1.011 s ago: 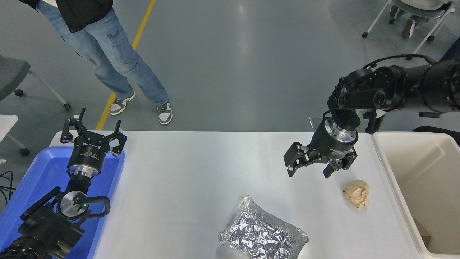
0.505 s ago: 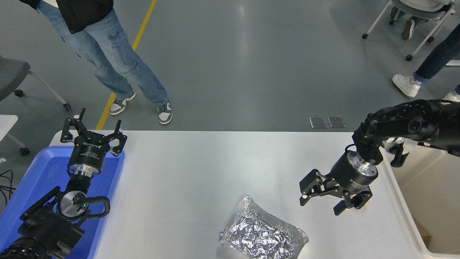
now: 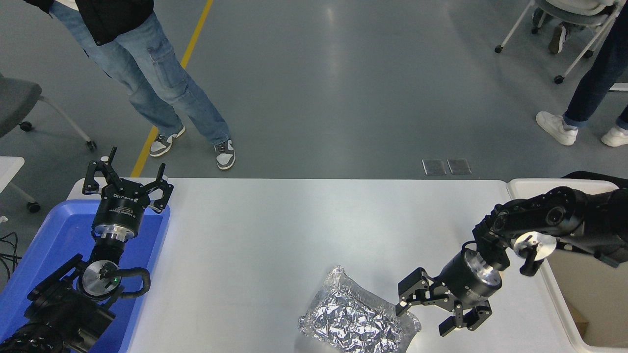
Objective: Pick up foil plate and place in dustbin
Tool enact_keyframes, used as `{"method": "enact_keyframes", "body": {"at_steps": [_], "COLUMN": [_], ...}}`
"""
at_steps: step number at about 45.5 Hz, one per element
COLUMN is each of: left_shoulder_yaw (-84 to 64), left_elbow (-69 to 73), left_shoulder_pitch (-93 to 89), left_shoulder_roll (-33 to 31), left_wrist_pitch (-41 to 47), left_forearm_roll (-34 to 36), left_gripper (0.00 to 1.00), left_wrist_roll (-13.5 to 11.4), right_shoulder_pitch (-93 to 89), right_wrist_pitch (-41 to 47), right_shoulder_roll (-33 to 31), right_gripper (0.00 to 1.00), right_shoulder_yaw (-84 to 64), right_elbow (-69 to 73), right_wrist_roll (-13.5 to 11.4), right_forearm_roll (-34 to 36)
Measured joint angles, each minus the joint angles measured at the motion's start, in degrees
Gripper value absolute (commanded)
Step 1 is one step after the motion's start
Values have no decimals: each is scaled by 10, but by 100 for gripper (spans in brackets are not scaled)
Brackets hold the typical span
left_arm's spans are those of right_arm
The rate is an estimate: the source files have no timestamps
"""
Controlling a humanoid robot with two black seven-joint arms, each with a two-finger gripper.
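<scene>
Where the white worktop [image 3: 274, 235] runs out at the lower middle of the frame, we see the foil plate [image 3: 353, 321] lying flat, its bottom edge cut off by the frame. Our right gripper [image 3: 426, 315] hangs at the plate's right rim, its fingers [image 3: 407, 296] spread wide and holding nothing; 1 finger overlaps the rim, though we cannot tell whether it touches. The right arm enters from the right edge, crossing the dustbin [image 3: 549, 185], which sits at the worktop's right end in the lower right corner. Our left gripper [image 3: 127, 184] is parked at the lower left above a blue tray [image 3: 59, 230], fingers open and empty. At the upper left a person [image 3: 147, 73] in jeans stands on the grey floor.
</scene>
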Motion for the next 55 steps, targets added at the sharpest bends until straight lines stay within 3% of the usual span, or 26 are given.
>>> {"method": "enact_keyframes", "body": {"at_steps": [19, 21, 26, 31, 33, 55], "left_shoulder_yaw": [0, 0, 0, 0, 0, 0], "left_elbow": [0, 0, 0, 0, 0, 0], "left_shoulder_pitch": [0, 0, 0, 0, 0, 0], "left_shoulder_roll": [0, 0, 0, 0, 0, 0], "left_wrist_pitch": [-1, -1, -1, -1, -1, -2], "left_forearm_roll": [0, 0, 1, 1, 1, 1], "left_gripper": [100, 100, 100, 100, 100, 100], "left_wrist_roll": [1, 1, 2, 2, 2, 2], "right_shoulder_pitch": [-107, -117, -137, -150, -155, -132], "right_wrist_pitch": [-31, -35, -44, -50, -53, -71], "right_shoulder_roll": [26, 30, 39, 46, 48, 46], "right_gripper": [97, 86, 43, 22, 0, 0], "right_shoulder_yaw": [59, 62, 69, 73, 75, 49], "right_elbow": [-56, -62, -77, -91, -96, -117], "right_wrist_roll": [0, 0, 2, 5, 7, 8], "right_forearm_roll": [-25, -30, -42, -52, -58, -99]}}
